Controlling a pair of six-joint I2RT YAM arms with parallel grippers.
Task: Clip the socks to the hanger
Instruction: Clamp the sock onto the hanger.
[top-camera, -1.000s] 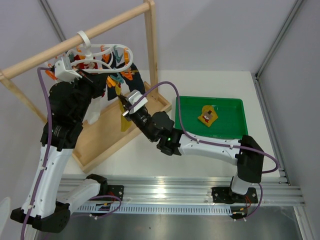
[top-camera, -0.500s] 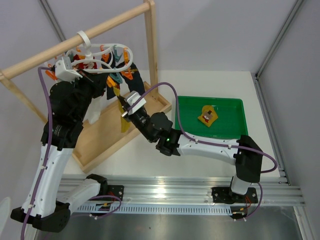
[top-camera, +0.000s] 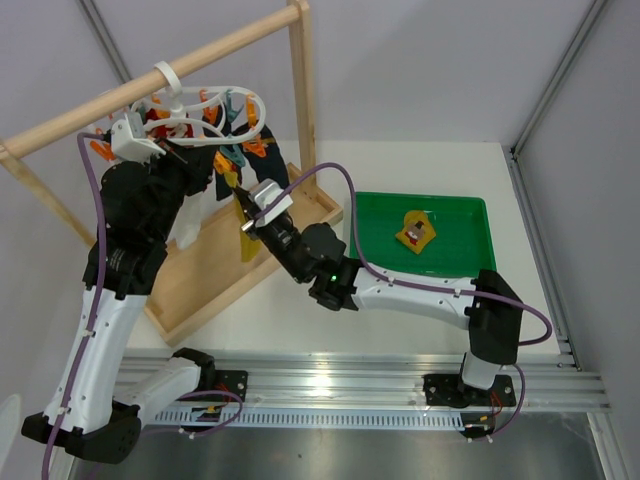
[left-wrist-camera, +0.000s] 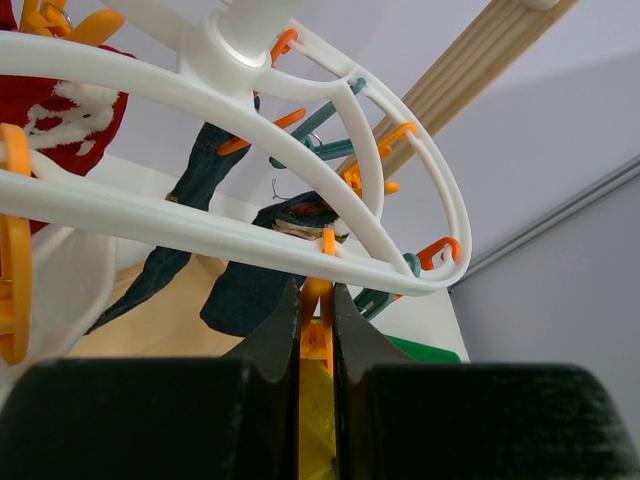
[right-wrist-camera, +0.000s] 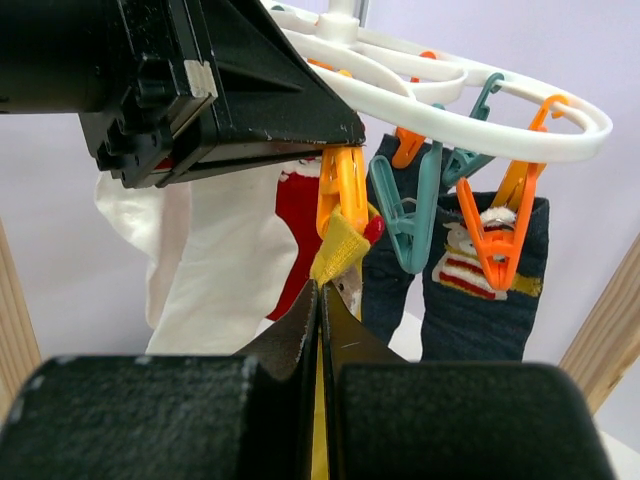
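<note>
Right wrist view: hanger (right-wrist-camera: 520, 125) overhead. R gripper (right-wrist-camera: 320, 300) fully shut, L gripper (left-wrist-camera: 316, 305) nearly shut. R holds mustard sock (right-wrist-camera: 338, 250), edge at mouth of orange peg (right-wrist-camera: 341, 190) that L squeezes. Risk: L lets go w/ too little fabric in, so sock drops.

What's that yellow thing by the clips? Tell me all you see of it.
A mustard-yellow sock, soft creased fabric. It hangs limp under the white hanger. Its folded top corner meets the lower tips of an orange peg; just below, the right arm's shut jaws pinch it. A red sock hangs right behind.
</note>
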